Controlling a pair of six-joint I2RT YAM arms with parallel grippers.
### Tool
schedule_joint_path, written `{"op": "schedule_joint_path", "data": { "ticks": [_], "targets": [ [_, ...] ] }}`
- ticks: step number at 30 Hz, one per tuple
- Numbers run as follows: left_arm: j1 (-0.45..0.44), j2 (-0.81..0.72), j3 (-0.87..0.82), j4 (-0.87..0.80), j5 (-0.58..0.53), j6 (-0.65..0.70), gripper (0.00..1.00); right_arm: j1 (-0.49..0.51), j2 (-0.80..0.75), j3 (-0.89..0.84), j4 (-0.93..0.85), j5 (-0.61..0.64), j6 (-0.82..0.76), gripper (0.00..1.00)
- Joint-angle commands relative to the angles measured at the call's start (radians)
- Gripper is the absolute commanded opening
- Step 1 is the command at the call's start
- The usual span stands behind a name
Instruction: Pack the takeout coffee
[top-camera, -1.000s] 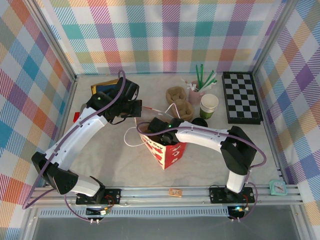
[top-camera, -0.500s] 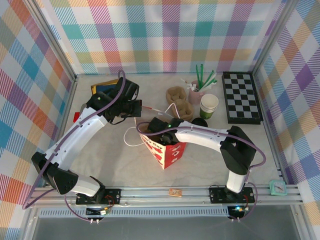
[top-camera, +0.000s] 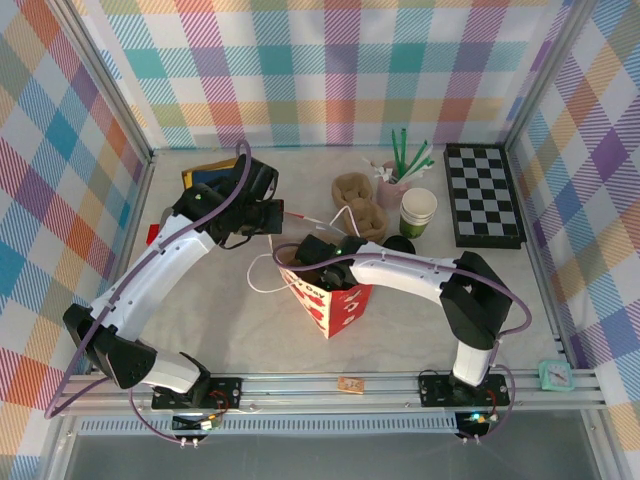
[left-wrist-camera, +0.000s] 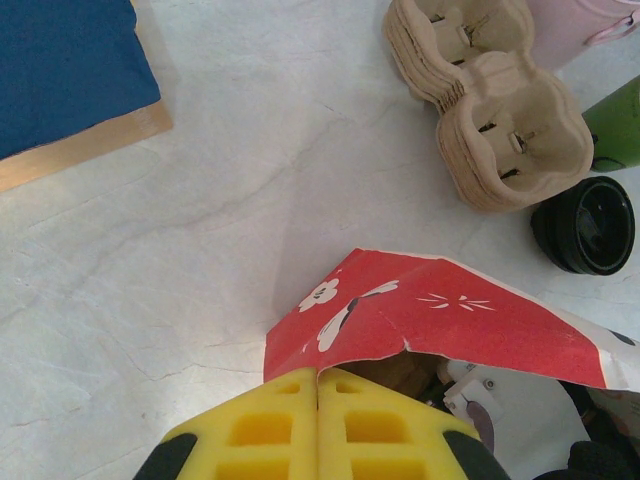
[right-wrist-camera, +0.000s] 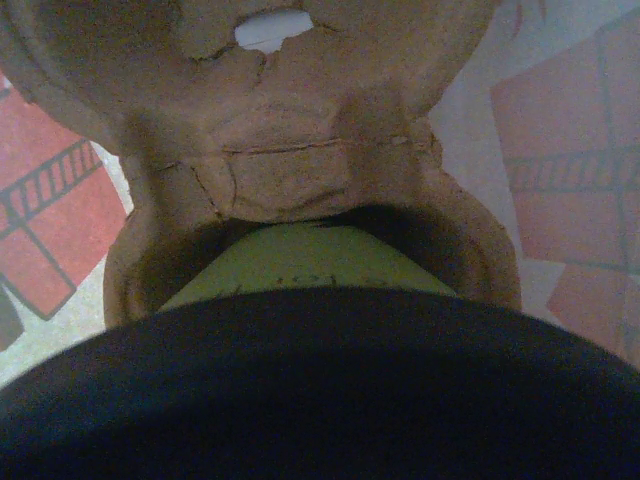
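The takeout coffee, a green cup under a black lid, sits close under my right wrist camera, its base in a cell of a brown cardboard carrier. My right gripper reaches down into the red paper bag and is closed around the cup, its fingers hidden behind the lid. My left gripper is shut, its yellow fingers pinching the bag's red rim. From above, the left gripper stands at the bag's far left side.
Behind the bag lie a stack of cardboard carriers, a loose black lid, a lidless green-and-cream cup and a pink cup of straws. A chessboard lies at far right, a blue book at far left.
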Motion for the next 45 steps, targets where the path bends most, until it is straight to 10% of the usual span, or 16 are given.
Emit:
{"op": "schedule_joint_path", "data": {
  "ticks": [1, 19, 31, 45],
  "targets": [
    [0.005, -0.021, 0.025, -0.006, -0.02, -0.012, 0.0, -0.01, 0.105, -0.059, 0.072, -0.007, 0.012, 0.54],
    [0.005, -0.013, 0.023, -0.005, -0.02, -0.013, 0.0, -0.011, 0.091, -0.043, 0.05, -0.008, 0.005, 0.67],
    [0.005, -0.01, 0.025, -0.008, -0.019, -0.015, 0.0, -0.011, 0.082, -0.031, 0.035, -0.022, -0.005, 0.99],
    [0.005, -0.007, 0.029, -0.011, -0.017, -0.017, 0.0, -0.01, 0.058, -0.013, 0.005, -0.013, -0.007, 0.99]
  ]
}}
